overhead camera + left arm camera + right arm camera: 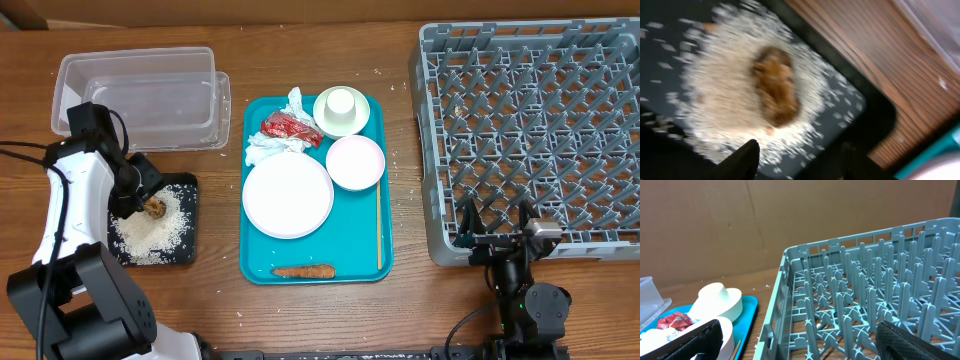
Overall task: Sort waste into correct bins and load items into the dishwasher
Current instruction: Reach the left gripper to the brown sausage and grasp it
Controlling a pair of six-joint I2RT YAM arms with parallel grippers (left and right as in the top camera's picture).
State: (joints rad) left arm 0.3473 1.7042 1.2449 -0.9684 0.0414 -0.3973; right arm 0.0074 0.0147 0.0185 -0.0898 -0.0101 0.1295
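Waste sorting: the food bit [776,86] lies in the black tray [880,120], beneath the spread, empty left end effector [800,150]. A reach to the carrot stick [303,270], right of that tray, is called for.

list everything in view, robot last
plastic rectangular tub: 1, clear, far left
shallow rectangular tray: 1, black, near left
rice grains: pile, white, black tray
lumpy food bit: 1, brown, on rice
serving tray: 1, teal, centre
large flat plate: 1, white, teal tray
small bowls: 2, white, teal tray
small cup: 1, white, far bowl
crumpled paper napkins: cluster, white, teal tray
shiny wrapper: 1, red, among napkins
carrot-like stick: 1, orange-brown, tray's near edge
thin wooden stick: 1, tan, tray's right
plastic dish rack: 1, grey, right
left gripper: 1, black, open over food bit
right gripper: 1, black, open by rack
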